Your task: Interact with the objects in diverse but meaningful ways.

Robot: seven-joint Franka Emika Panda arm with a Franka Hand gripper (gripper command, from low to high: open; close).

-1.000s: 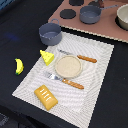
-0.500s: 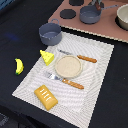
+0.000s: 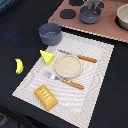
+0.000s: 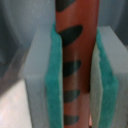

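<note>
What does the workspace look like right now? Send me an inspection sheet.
Surface: striped mat on dark table; brown stove board behind.
Job's things: cheese and bread on mat; banana off it; near pot at mat's edge; stove pot on board; sausage in tool.
Clutter: plate, fork, knife on mat; bowl on board.
Tool: shut on sausage.
Cables: nothing seen.
Surroundings: nothing seen.

Around the tan plate (image 3: 68, 66) on the pale striped placemat (image 3: 95, 95): a yellow cheese wedge (image 3: 47, 57), a yellow banana (image 3: 19, 66), an orange ridged bread slab (image 3: 45, 96), orange-handled cutlery. The gripper's (image 4: 77, 75) teal pads (image 4: 54, 80) flank a reddish-brown sausage (image 4: 75, 55) with dark stripes.
</note>
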